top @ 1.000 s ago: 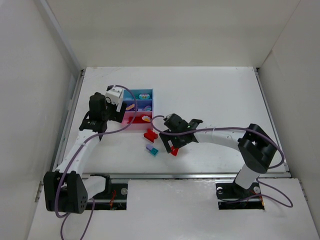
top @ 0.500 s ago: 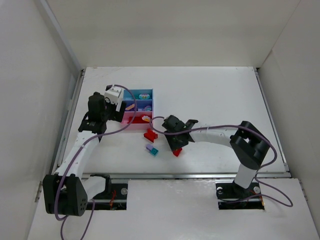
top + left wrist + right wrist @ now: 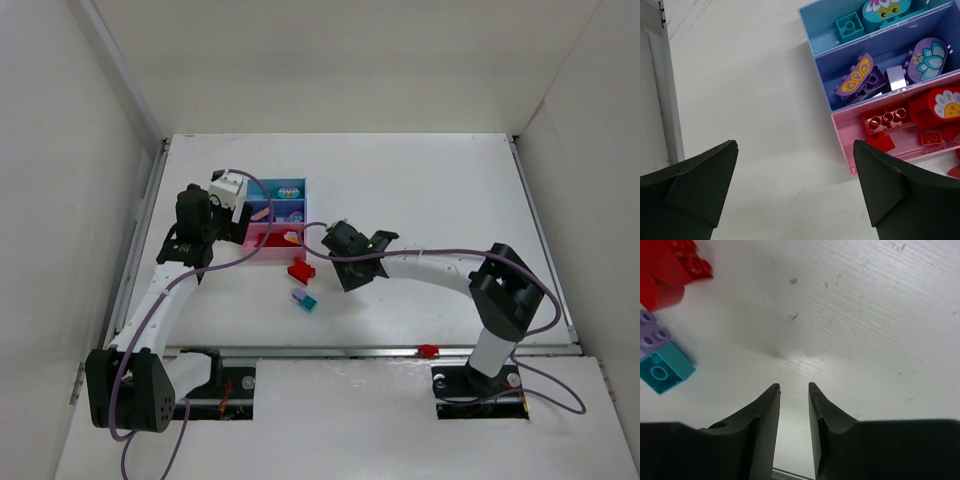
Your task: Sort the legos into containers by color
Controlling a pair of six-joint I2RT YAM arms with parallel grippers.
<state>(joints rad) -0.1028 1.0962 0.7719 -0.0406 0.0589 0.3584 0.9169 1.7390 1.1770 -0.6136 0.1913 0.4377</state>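
spanning most of the top view, the table (image 3: 450,200) carries the joined trays (image 3: 303,205) left of centre, set within reach of both arms. sorting looks well along: the blue tray (image 3: 822,37) holds teal pieces, the purple tray (image 3: 832,92) lilac ones, the pink tray (image 3: 847,147) red ones.

the left gripper (image 3: 794,150) hangs over bare table just beside the trays' left edge, jaws spread wide and empty, probably parked there so the other arm can work.

the right gripper (image 3: 792,387) sits low over the table near the loose bricks, its fingers drawn almost together with only a slim gap and nothing between them. it is aimed past the bricks, so it would need to open and shift toward them.

near the trays lie a red brick (image 3: 670,267) and a lilac brick (image 3: 651,335) touching a teal brick (image 3: 665,371). one small red piece (image 3: 428,351) lies well apart on the near rail (image 3: 520,351), awkward to reach.
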